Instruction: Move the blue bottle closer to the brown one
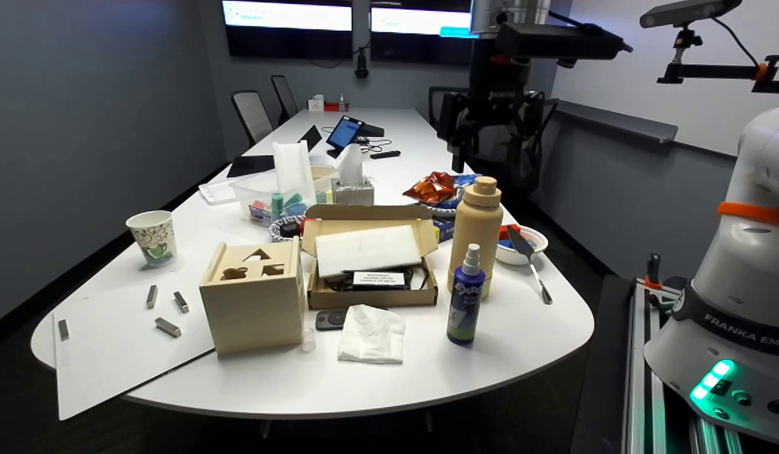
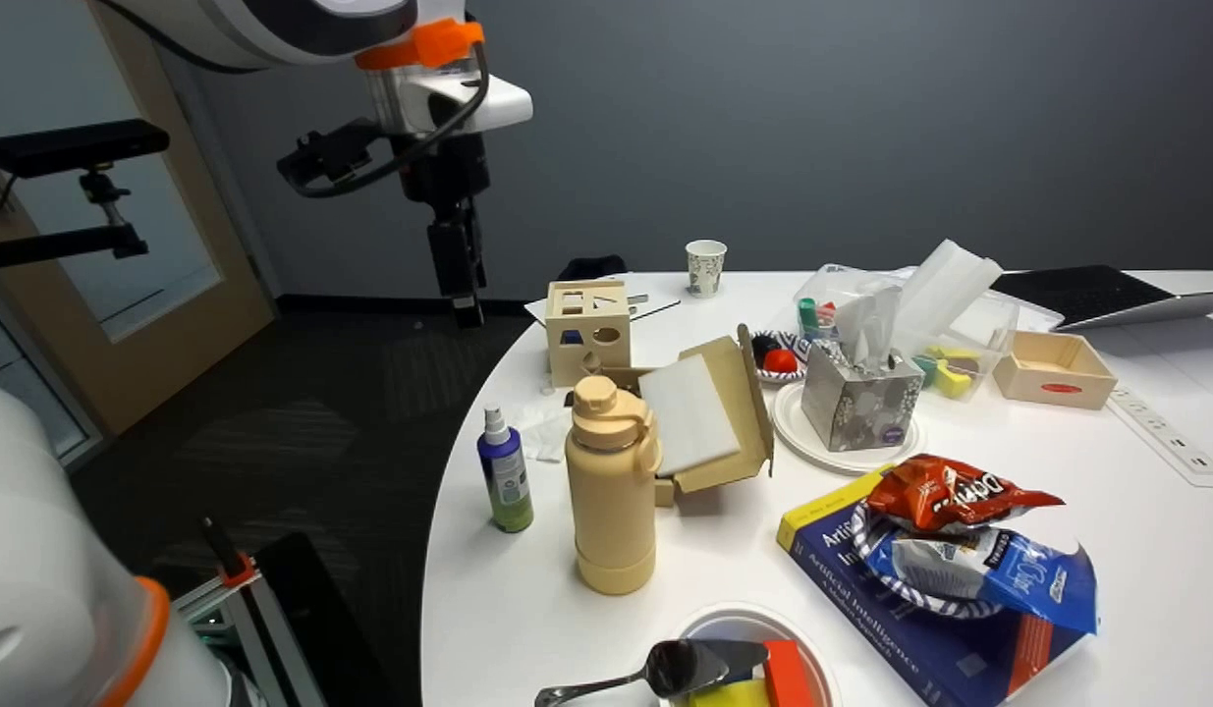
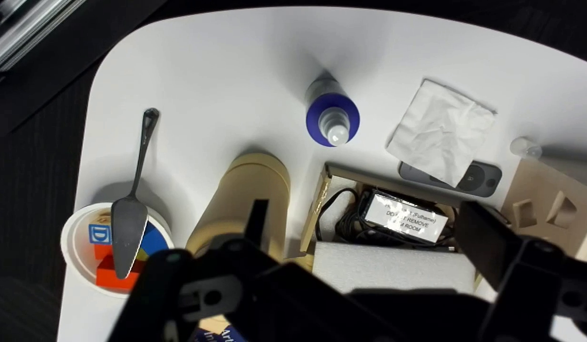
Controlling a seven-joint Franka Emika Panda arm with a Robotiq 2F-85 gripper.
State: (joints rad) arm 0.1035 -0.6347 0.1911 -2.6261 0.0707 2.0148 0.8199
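Note:
The blue bottle (image 1: 466, 309) stands upright near the table's rounded end, with a pale spray cap. It also shows in an exterior view (image 2: 508, 481) and from above in the wrist view (image 3: 332, 116). The brown bottle (image 1: 475, 234), taller and tan, stands upright close by, with a gap between them; it shows in an exterior view (image 2: 614, 501) and the wrist view (image 3: 250, 199). My gripper (image 3: 369, 228) is open and empty, high above the table, its fingers apart over the cardboard box in the wrist view. Its fingers also show in an exterior view (image 2: 467, 309).
An open cardboard box (image 1: 373, 296) lies beside the brown bottle. A wooden shape box (image 1: 253, 302), a napkin (image 1: 371, 334) and a paper cup (image 1: 152, 238) stand farther along. A white bowl (image 2: 822, 678) with a cake server and a book (image 2: 920, 609) with snack bags are near the brown bottle.

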